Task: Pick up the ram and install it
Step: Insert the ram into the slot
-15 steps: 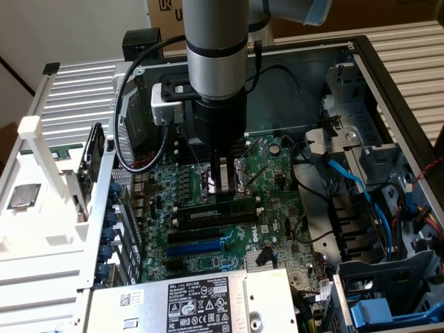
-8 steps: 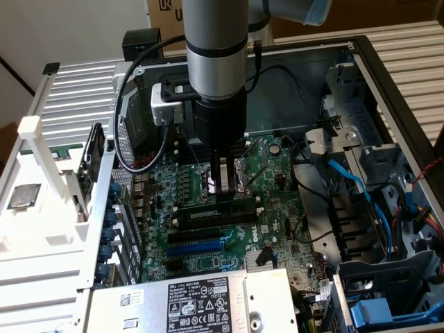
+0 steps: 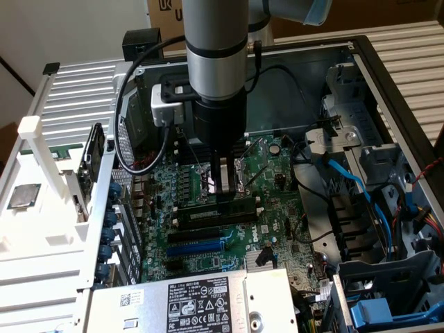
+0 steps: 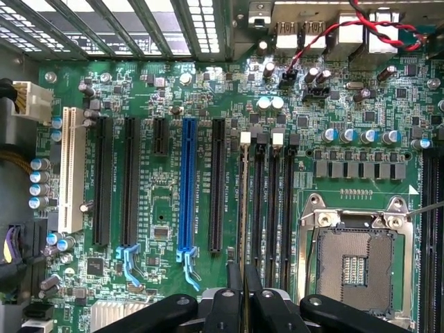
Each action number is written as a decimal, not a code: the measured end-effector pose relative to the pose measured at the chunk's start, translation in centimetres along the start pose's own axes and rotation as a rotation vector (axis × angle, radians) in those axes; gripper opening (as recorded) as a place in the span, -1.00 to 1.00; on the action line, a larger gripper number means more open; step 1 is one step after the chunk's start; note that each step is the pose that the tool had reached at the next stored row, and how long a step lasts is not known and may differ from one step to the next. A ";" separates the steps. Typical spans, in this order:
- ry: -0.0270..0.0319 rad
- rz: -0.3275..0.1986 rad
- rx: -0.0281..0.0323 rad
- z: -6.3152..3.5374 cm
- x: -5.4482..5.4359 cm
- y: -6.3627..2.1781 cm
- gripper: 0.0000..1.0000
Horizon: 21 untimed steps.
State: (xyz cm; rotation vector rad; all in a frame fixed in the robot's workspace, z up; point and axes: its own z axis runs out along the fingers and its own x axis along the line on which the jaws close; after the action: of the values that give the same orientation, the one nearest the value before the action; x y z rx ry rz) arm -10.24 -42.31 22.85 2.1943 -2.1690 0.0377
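My gripper (image 3: pixel 225 193) reaches straight down onto the green motherboard (image 3: pixel 270 173) inside the open computer case. Its two black fingers (image 4: pixel 234 288) stand close together, shut on the ram (image 4: pixel 243 208). In the wrist view the ram shows edge-on as a thin line running along the memory slot nearest the long black expansion slot (image 4: pixel 217 184). In the exterior view the ram (image 3: pixel 201 207) is a long dark stick lying level along the memory slots below the fingers. Whether it is pressed fully into its slot I cannot tell. The neighbouring memory slots (image 4: pixel 277 208) are bare.
The bare CPU socket (image 4: pixel 354 260) lies just beside the memory slots. A blue expansion slot (image 4: pixel 186 187) runs parallel on their other side. The power supply (image 3: pixel 201 302) sits at the near edge, blue cables (image 3: pixel 354 187) and drive cages at the exterior view's right, a white fixture (image 3: pixel 35 187) outside the case.
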 end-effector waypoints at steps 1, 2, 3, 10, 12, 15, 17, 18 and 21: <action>0.0000 -0.001 0.0001 0.01 0.0 0.00 -0.74; 0.0001 -0.003 0.0001 0.03 0.0 0.00 -0.74; 0.0001 -0.004 0.0002 0.03 0.0 0.00 -0.74; 0.0003 -0.013 0.0007 0.08 0.0 0.00 -0.74; 0.0003 -0.015 0.0008 0.09 0.0 0.00 -0.74; 0.0004 -0.016 0.0009 0.10 0.0 0.00 -0.74; 0.0004 -0.016 0.0009 0.11 0.0 0.00 -0.74; 0.0004 -0.016 0.0009 0.11 0.0 0.00 -0.74; 0.0003 -0.016 0.0011 0.12 0.0 0.03 -0.74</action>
State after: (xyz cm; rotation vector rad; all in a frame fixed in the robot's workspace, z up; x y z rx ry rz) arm -10.27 -42.30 22.72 2.2119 -2.1516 0.0387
